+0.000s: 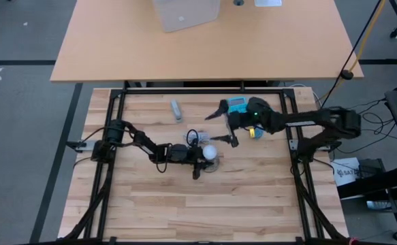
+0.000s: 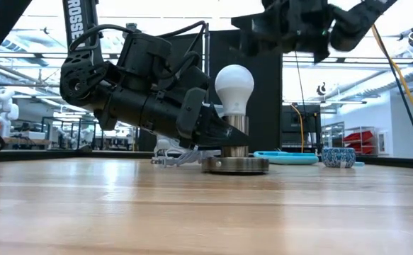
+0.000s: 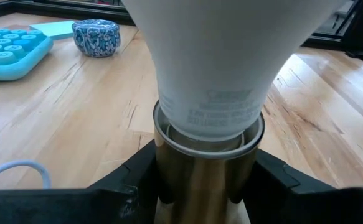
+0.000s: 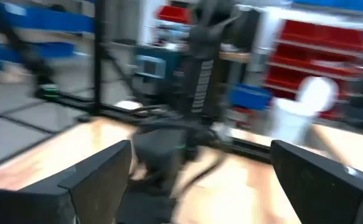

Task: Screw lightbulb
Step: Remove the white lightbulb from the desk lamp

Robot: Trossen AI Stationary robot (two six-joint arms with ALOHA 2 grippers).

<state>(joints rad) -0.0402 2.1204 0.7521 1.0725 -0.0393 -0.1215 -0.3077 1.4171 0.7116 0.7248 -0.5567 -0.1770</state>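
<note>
Near the middle of the table (image 1: 150,197), we see the lightbulb (image 2: 234,88): white, frosted, faint grey print too small to read. It stands upright in the metal socket (image 2: 235,164). The left gripper (image 3: 200,180) clamps the socket's collar. The right gripper (image 1: 220,126) hangs wide, holding nothing, toward the far edge.

The high view looks straight down on the whole table (image 1: 184,204). The low view sits at tabletop level, facing the lightbulb (image 2: 234,85) nearby. The left wrist view is closest, also showing the lightbulb. The right wrist view faces the left arm and the room beyond.
</note>
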